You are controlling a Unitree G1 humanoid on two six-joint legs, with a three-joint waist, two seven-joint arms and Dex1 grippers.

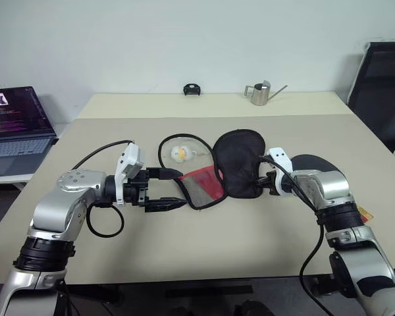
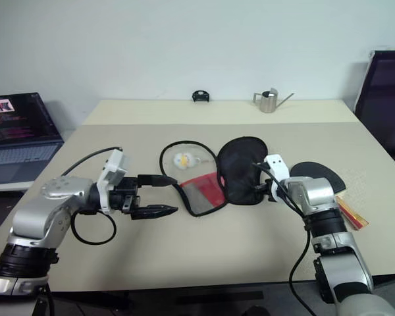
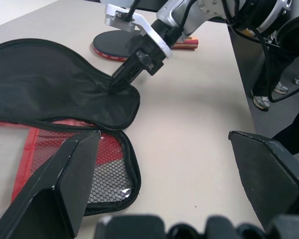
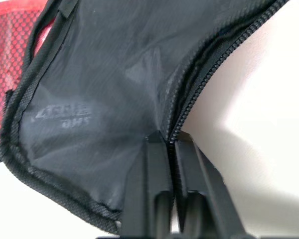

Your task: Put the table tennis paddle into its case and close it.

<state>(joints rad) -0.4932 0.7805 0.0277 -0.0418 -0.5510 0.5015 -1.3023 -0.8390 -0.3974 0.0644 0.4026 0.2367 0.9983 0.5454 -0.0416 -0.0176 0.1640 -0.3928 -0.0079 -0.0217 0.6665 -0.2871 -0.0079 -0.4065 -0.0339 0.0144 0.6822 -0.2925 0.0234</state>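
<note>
— Our left gripper [image 1: 166, 191] hangs wide open and empty by the case [image 1: 237, 161]'s mesh pocket.

— Right gripper [image 3: 120, 78] pinches the case's zipper edge, nearly shut. Paddle [image 2: 318, 175] lies behind it on the table [image 1: 250, 237].

— We should lift that flap gently.

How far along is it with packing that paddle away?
Early. The case lies unzipped and spread open on the table. The right gripper pinches its black flap at the edge; the left gripper waits open. The paddle lies outside, so inserting and zipping remain.
</note>
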